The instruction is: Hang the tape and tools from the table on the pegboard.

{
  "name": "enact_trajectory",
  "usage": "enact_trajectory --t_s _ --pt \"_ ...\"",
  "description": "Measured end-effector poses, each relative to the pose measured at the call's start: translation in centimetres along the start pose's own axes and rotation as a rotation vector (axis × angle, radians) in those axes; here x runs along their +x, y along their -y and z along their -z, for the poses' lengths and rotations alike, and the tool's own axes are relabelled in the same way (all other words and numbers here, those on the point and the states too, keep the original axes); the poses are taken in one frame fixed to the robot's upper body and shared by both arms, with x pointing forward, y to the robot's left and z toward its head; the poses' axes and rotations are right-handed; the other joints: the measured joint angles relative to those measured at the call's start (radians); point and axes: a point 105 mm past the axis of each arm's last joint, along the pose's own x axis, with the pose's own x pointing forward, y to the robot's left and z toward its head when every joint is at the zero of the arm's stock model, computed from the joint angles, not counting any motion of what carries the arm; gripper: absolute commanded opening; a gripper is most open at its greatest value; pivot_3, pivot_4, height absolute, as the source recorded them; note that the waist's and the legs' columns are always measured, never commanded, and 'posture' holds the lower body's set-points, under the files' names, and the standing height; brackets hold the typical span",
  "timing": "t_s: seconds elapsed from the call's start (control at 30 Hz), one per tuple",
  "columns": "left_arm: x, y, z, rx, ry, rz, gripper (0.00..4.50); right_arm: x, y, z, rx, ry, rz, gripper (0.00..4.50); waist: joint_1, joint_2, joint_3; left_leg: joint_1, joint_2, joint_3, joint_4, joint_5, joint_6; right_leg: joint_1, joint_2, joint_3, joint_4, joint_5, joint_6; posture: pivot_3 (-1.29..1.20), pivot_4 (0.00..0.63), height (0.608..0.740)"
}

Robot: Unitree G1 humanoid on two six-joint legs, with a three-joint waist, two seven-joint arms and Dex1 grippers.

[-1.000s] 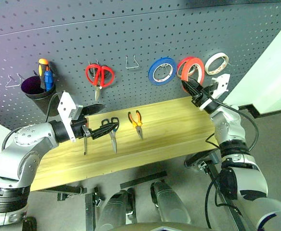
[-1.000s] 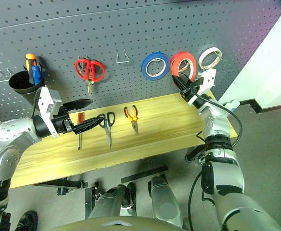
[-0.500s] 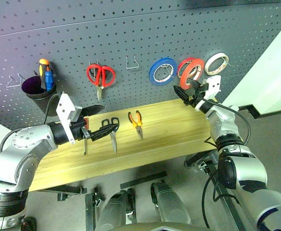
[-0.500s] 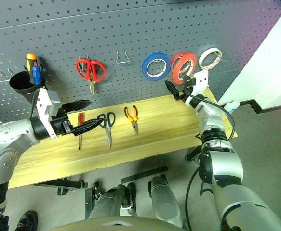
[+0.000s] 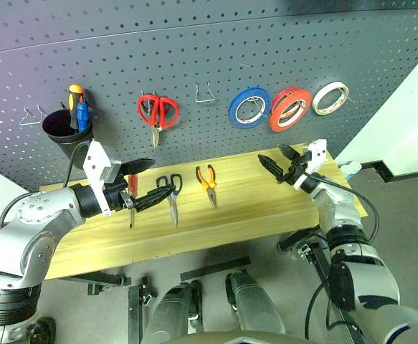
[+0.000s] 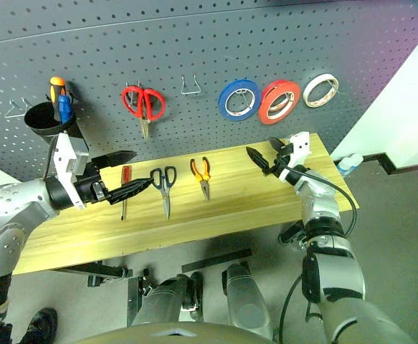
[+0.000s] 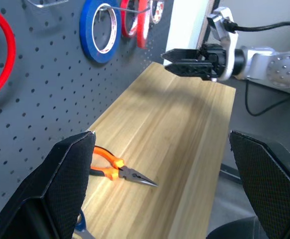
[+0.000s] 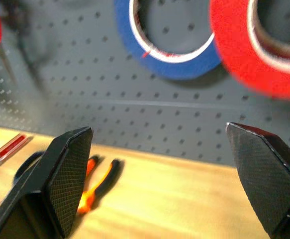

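The red-orange tape (image 5: 289,109) hangs on a hook of the dark grey pegboard (image 5: 194,43), between a blue roll and a white one. My right gripper (image 5: 269,152) is open and empty, below the tape and over the right end of the table (image 5: 266,208). On the table lie the orange-and-black pliers (image 5: 209,183), the dark-handled scissors (image 5: 171,195) and the red-handled screwdriver (image 5: 131,197). My left gripper (image 5: 151,183) hovers open and empty well above the screwdriver and the scissors. The left wrist view has the pliers (image 7: 117,169) and the right gripper (image 7: 165,59).
Also on the pegboard are a blue roll (image 5: 248,107), a white roll (image 5: 334,97), red-handled scissors (image 5: 158,111), a bare wire hook (image 5: 206,92) and a dark cup (image 5: 65,129) with orange and blue screwdrivers. The table's front edge runs along the near side.
My right gripper opened, let go of the red-orange tape, which stays on its hook, and sank away from the pegboard toward the table. The left gripper kept still.
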Motion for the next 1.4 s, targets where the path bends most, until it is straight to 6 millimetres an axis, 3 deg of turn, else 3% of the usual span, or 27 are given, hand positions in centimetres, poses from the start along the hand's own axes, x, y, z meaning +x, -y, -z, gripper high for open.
enact_trajectory --t_s 0.13,0.3,0.7,0.97,1.4 --pt "-0.8 -0.1 1.0 -0.02 -0.027 -0.024 4.5 0.5 -0.7 0.5 -0.075 -0.079 0.045 4.46 -0.009 0.0 0.0 0.0 0.0 0.0 0.0 0.0 0.0 0.0 0.0 0.0 0.0 0.0 0.0 -0.17 0.224 0.729" --pt "-2.7 -1.0 1.4 -0.016 -0.057 -0.103 4.5 2.6 -3.3 1.6 -0.114 -0.184 0.036 4.46 -0.001 0.0 0.002 0.001 0.001 0.0 -0.001 0.0 0.0 -0.001 0.0 0.0 0.0 0.0 -0.001 -0.12 0.259 0.729" --pt "-5.6 -0.8 1.7 0.008 -0.087 -0.24 4.5 6.1 -9.2 4.1 -0.124 -0.325 -0.026 4.46 0.075 -0.005 0.022 0.001 0.001 0.0 -0.003 -0.001 0.001 -0.004 -0.001 0.0 -0.002 -0.002 -0.004 -0.02 0.29 0.729" --pt "-6.4 -0.1 1.2 0.012 -0.076 -0.269 4.5 7.4 -10.3 4.2 -0.118 -0.37 -0.004 4.46 0.1 -0.007 0.038 0.0 0.001 0.0 -0.006 -0.002 0.002 -0.004 -0.001 0.0 -0.007 -0.002 -0.005 0.02 0.318 0.729" --pt "-6.5 0.2 0.2 0.011 -0.045 -0.285 4.5 8.1 -8.8 4.7 -0.109 -0.498 0.203 4.46 0.102 -0.009 0.061 -0.005 0.001 0.0 -0.02 -0.001 0.002 -0.008 -0.002 -0.001 -0.018 -0.001 -0.002 0.0 0.352 0.729"
